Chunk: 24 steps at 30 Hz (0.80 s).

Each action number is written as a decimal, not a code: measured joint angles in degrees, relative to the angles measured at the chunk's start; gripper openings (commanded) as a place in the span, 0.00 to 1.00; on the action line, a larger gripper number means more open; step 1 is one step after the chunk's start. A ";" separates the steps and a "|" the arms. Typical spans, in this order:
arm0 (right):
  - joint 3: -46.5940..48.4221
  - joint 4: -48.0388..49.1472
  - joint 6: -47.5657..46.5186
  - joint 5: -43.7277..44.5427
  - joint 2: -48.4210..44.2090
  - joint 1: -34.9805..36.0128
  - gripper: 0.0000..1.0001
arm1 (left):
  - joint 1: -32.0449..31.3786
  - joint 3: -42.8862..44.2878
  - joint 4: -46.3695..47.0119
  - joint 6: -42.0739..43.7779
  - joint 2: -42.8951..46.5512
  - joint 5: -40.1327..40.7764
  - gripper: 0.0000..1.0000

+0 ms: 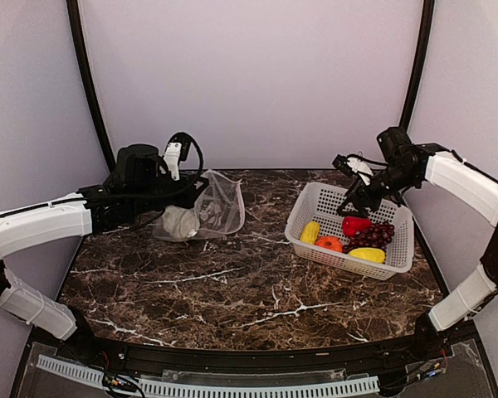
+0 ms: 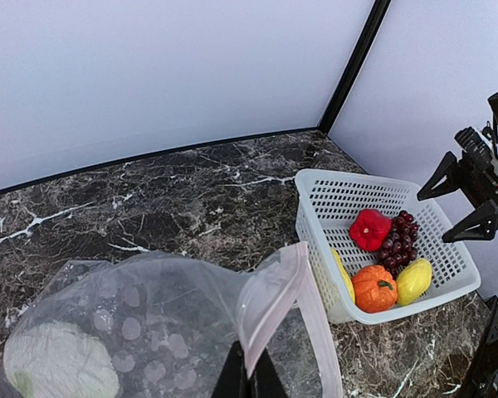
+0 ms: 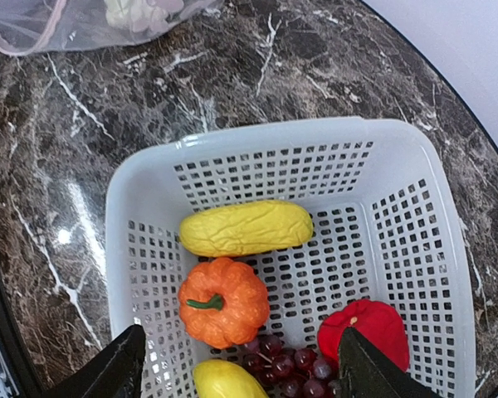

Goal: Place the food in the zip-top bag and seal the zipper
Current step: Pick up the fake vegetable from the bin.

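The zip-top bag (image 2: pixel 149 315) sits at the left of the marble table (image 1: pixel 232 282) and holds only the white-green cabbage (image 2: pixel 58 365). The left gripper (image 2: pixel 249 375) is clamped on its mouth, beside the pinkish zipper (image 2: pixel 278 286). At the right, the white basket (image 3: pixel 274 149) holds a long yellow piece (image 3: pixel 246 228), a second yellow piece (image 3: pixel 224 381), an orange-red round one (image 3: pixel 224 300), a red pepper (image 3: pixel 367 330) and purple grapes (image 3: pixel 286 365). The right gripper (image 3: pixel 241 332) hangs over them with its jaws wide apart.

Bright, even, diffuse light from overhead; shadows faint, soft-edged. Glossy dark-brown marble-pattern tabletop (image 3: pixel 41 166) shows white glare streaks at 9 o'clock in R wrist view. Top view bows twd edges: thin black corner poles (image 1: pixel 87 83) at 11 and 1 o'clock curve. All 3 views reasonably sharp, slight grain.
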State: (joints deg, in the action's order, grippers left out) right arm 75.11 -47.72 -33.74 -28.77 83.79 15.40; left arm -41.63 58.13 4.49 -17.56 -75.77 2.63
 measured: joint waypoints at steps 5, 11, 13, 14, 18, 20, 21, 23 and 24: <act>-0.72 0.57 -0.04 5.77 2.47 0.00 0.76 | 0.00 0.00 -0.04 0.02 -0.26 0.11 0.01; -2.56 0.57 -0.63 13.09 3.13 0.00 0.68 | 0.00 0.00 -0.07 0.02 -0.39 0.22 0.01; -2.82 0.52 -0.94 15.23 3.13 0.00 0.66 | 0.00 0.00 -0.07 0.02 -0.39 0.20 0.01; -2.82 0.59 -1.22 16.26 3.13 0.00 0.66 | 0.00 0.00 -0.07 0.02 -0.39 0.20 0.01; -2.73 0.61 -2.34 20.24 3.82 0.00 0.62 | 0.00 0.00 -0.07 0.02 -0.37 0.24 0.01; -2.32 0.57 -3.13 22.40 5.20 -0.02 0.59 | 0.00 0.00 -0.11 0.07 -0.28 0.33 0.01; -2.05 0.52 -3.54 23.26 5.79 -0.02 0.58 | 0.00 0.00 -0.11 0.07 -0.20 0.37 0.01; -1.53 0.59 -4.63 25.07 7.13 -0.02 0.58 | 0.00 0.00 -0.15 0.07 0.00 0.42 0.01; -1.38 0.59 -5.11 26.01 7.63 -0.02 0.58 | 0.00 0.00 -0.17 0.09 0.09 0.42 0.01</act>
State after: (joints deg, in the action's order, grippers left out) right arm 73.73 -47.13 -38.85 -2.76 91.42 15.38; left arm -41.63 58.13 4.32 -17.47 -75.68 3.05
